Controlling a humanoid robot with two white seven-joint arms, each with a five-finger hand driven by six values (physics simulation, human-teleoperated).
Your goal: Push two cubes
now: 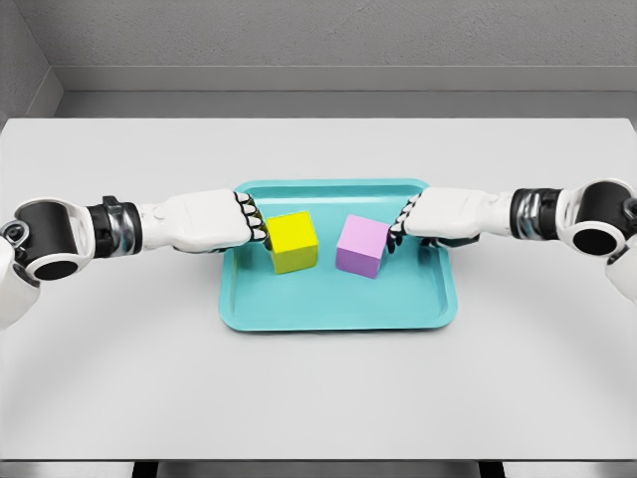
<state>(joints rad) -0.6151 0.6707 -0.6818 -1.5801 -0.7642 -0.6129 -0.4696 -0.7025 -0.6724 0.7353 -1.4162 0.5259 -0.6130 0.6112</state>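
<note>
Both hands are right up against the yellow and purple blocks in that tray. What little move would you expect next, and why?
Probably each hand nudges its cube inward. The left hand, fingers curled, is at the yellow cube's outer side; the right hand, curled likewise, is at the purple cube's. A gap remains between the cubes on the teal tray, so a short push would likely close it.

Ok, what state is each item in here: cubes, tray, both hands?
yellow cube: upright on the tray, left hand against its left side.
purple cube: upright on the tray, apart from the yellow one.
teal tray: flat on the table.
left hand: curled, holding nothing.
right hand: curled, at the purple cube's right side.
</note>
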